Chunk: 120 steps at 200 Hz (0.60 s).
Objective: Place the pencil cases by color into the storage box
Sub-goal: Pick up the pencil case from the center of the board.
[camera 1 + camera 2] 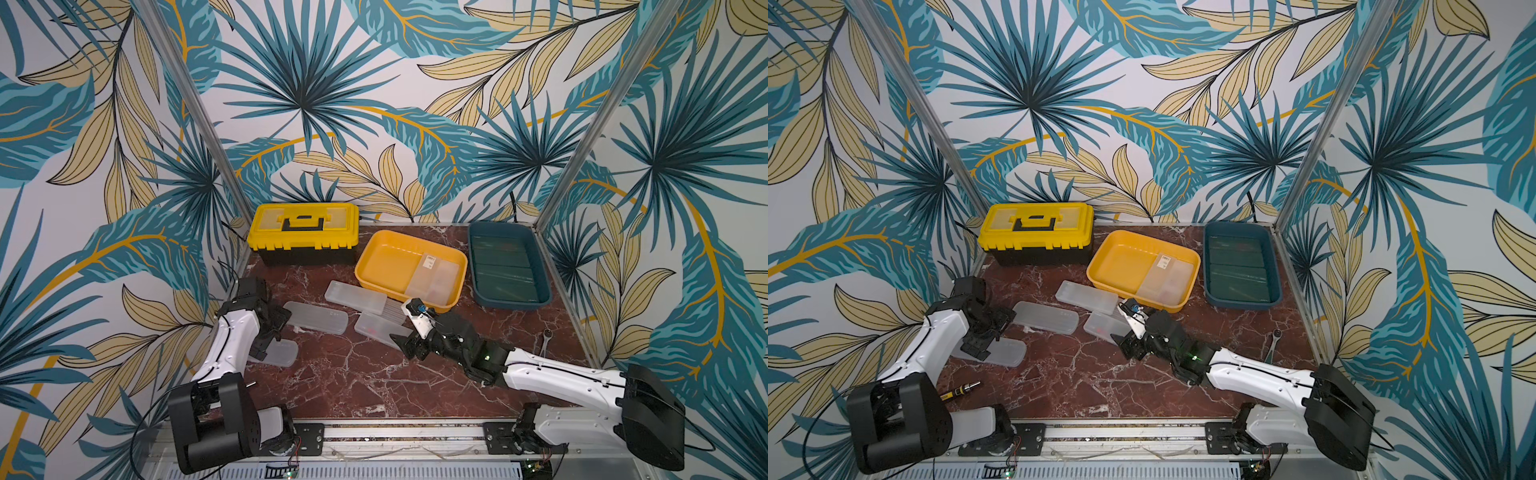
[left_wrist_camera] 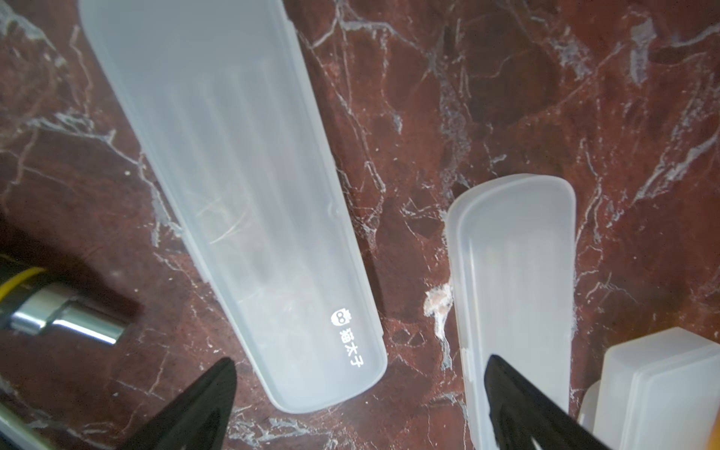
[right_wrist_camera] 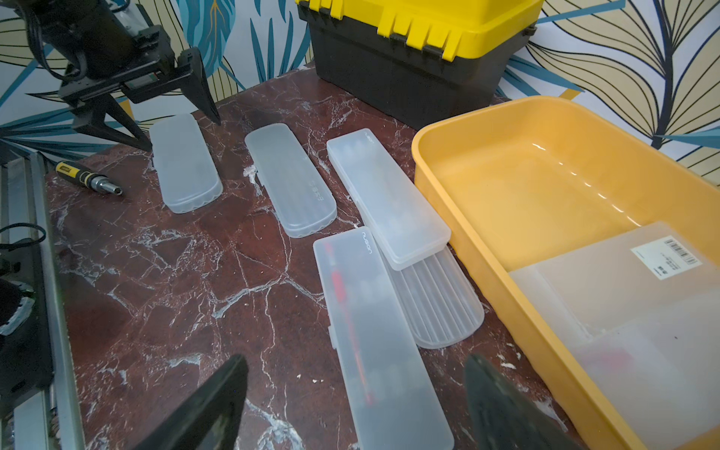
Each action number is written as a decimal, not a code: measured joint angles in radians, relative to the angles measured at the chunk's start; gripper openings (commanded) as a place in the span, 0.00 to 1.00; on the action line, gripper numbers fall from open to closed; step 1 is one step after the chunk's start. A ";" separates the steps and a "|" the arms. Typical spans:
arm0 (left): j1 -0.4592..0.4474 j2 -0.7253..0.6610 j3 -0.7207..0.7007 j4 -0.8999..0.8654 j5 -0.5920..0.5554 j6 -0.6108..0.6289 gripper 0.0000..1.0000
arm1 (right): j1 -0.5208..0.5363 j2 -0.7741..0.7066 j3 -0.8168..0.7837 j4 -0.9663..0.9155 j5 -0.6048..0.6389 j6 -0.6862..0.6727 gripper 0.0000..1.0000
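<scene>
Five frosted translucent white pencil cases [image 3: 290,183] lie on the red marble table [image 3: 156,272]. They are likely bound for the yellow plastic tray [image 3: 448,195], which holds whites, one with a barcode sticker [image 3: 668,259], while dark green cases [image 1: 507,266] fill the blue tray [image 1: 473,266]. The left tool [image 2: 359,360] gapes empty over the case with Chinese lettering [image 2: 241,175]; the right tool [image 3: 356,360] hangs open over the case marked "nusign" [image 3: 374,331].

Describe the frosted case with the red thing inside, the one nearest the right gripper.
The case is long, flat, frosted see-through plastic with squarish corners and small lettering at one end. Something red shows through its shut lid. It lies flat on the marble table, one end below the open jaws of the right gripper, untouched as far as shows. A ribbed case lies along one side.
</scene>
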 measured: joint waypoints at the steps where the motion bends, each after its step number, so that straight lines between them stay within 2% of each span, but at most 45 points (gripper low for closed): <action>1: 0.001 0.000 0.000 0.001 0.000 0.000 0.99 | 0.000 0.000 0.000 0.000 0.000 0.000 0.87; 120: 0.109 0.122 -0.053 0.101 -0.005 -0.019 0.94 | 0.005 0.000 -0.002 0.000 0.025 -0.016 0.87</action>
